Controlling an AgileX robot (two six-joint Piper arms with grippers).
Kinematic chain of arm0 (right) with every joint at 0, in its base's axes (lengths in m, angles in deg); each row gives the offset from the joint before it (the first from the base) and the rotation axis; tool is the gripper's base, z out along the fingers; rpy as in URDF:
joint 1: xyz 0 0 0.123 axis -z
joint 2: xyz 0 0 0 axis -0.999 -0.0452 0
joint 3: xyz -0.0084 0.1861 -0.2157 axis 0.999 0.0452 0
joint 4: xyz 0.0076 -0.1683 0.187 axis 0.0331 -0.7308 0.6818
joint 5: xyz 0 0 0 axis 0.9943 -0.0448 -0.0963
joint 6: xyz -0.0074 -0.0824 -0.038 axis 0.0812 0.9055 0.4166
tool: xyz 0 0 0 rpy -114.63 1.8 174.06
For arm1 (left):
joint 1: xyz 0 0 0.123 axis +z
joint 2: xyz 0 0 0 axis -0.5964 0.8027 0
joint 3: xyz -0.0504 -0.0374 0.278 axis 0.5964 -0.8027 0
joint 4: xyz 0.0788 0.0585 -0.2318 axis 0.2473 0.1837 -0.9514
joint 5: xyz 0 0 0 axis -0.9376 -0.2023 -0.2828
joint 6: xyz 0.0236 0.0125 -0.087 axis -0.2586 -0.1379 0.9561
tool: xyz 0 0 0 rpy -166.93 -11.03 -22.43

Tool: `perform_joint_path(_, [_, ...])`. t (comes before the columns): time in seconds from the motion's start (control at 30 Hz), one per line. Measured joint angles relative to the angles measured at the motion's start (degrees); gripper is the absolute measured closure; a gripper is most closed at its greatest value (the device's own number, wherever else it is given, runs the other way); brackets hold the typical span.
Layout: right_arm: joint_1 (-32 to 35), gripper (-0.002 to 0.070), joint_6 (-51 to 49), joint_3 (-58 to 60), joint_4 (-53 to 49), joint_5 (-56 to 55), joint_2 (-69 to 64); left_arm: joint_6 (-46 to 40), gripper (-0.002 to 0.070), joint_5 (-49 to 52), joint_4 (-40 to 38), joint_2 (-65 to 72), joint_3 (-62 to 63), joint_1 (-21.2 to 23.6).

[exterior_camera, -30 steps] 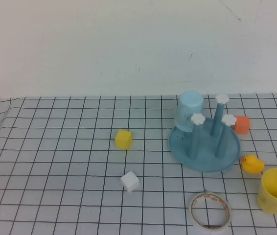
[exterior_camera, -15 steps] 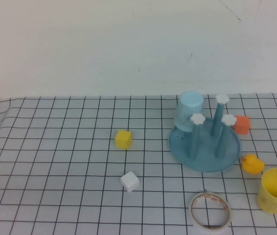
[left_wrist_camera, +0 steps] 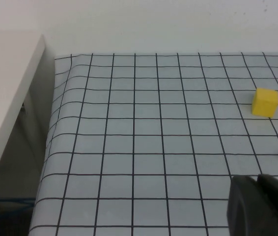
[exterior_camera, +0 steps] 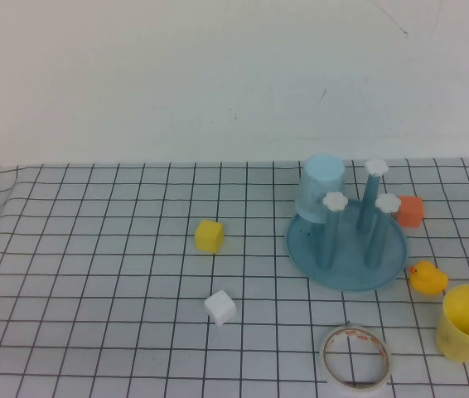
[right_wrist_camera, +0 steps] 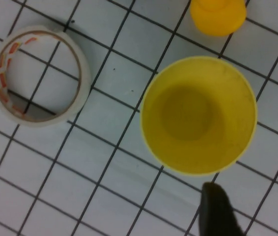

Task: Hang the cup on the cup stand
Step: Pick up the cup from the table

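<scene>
You get bright, even, diffuse light across all three views; no hard glare anywhere. Shadows are weak: a faint soft one under the cup stand [exterior_camera: 347, 249] and beside the cup [exterior_camera: 467, 322] on the surface [exterior_camera: 94, 274]. The high view is soft overall, with slightly washed colours. In the right wrist view the right end effector [right_wrist_camera: 254, 209] shows as dark, blurred shapes. The left end effector [left_wrist_camera: 259, 206] is likewise dark and out of focus.
</scene>
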Motion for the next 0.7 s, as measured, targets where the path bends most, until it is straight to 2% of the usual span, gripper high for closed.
perform_joint_path(0.07, [0.0, 0.035, 0.0, -1.5, -0.5, -1.5, -3.9, -0.1, 0.0676, 0.1, -0.1, 0.0, -0.2, 0.0])
perform_joint_path(0.17, [0.0, 0.0323, 0.0, -2.7, -2.5, -5.0, -9.3, -0.4, 0.0676, -0.1, -0.3, 0.0, -0.3, 0.0])
perform_joint_path(0.5, [0.0, 0.0319, 0.0, -2.9, -3.4, -12.0, -21.6, -0.8, 0.0676, -0.1, -0.6, 0.0, -0.4, 0.0])
perform_joint_path(0.6, [0.0, 0.037, 0.0, -2.9, -3.4, -12.1, -23.4, -0.8, 0.0676, -0.1, -0.6, 0.0, -0.4, 0.0])
perform_joint_path(0.7, [0.0, 0.0495, 0.0, -2.9, -2.3, -12.3, -23.8, -0.8, 0.0676, -0.1, -0.6, 0.0, -0.4, 0.0])
